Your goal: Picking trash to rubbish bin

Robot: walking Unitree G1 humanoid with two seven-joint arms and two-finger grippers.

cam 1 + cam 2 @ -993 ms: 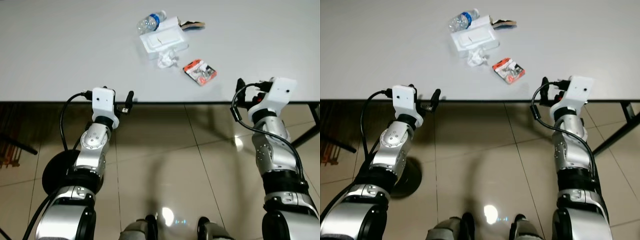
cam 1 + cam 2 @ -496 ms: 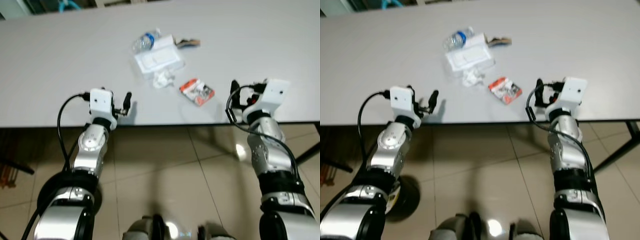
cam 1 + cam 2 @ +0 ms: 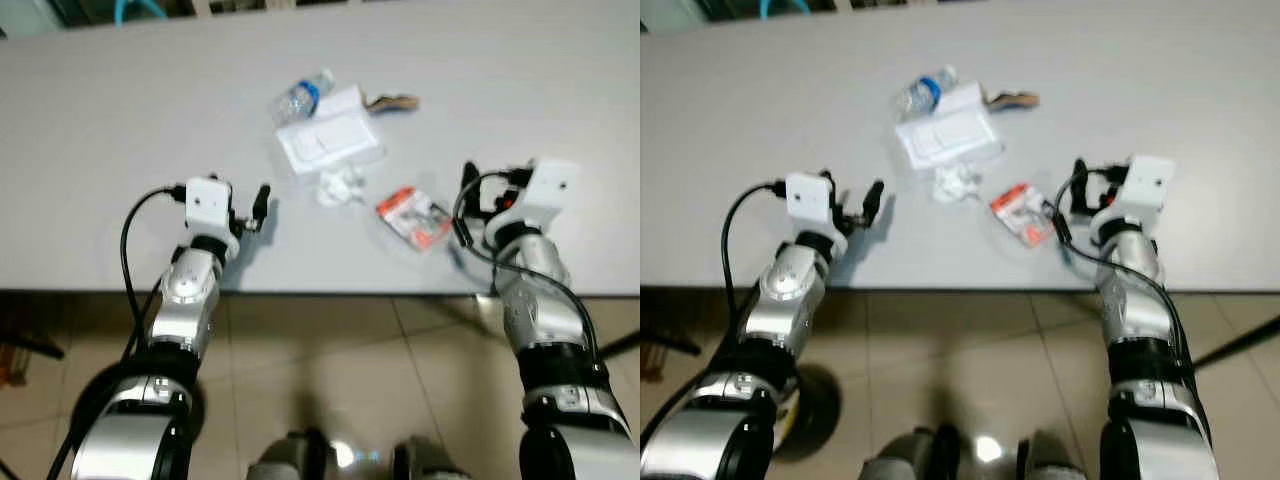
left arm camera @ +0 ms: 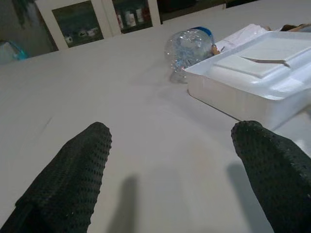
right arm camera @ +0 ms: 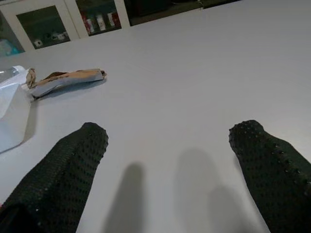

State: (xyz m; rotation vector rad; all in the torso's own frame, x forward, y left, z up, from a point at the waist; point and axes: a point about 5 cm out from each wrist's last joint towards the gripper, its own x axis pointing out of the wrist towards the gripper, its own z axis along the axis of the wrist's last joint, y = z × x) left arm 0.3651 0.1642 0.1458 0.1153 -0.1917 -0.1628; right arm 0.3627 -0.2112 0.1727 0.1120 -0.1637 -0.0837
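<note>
Now both my fingers hover wide apart above the table (image 3: 120, 120). Left fingers (image 4: 170, 170) face the white tray (image 4: 257, 73); right fingers (image 5: 170, 170) sit beside the red packet (image 3: 413, 216).

Pale grey surface (image 3: 120, 120) with white, clear and red-orange trash.

The box (image 3: 329, 143) is white, the crumpled tissue (image 3: 338, 187) white, the bottle (image 3: 301, 98) clear with a blue label, the packet (image 3: 414, 217) red-orange with white and grey print, the far scrap (image 3: 392, 101) brown. Both arms are silver with white wrist blocks; left pincer (image 4: 170, 170) and right pincer (image 5: 170, 165) have black, dot-textured fingers. The floor (image 3: 350, 360) is beige tile.
</note>
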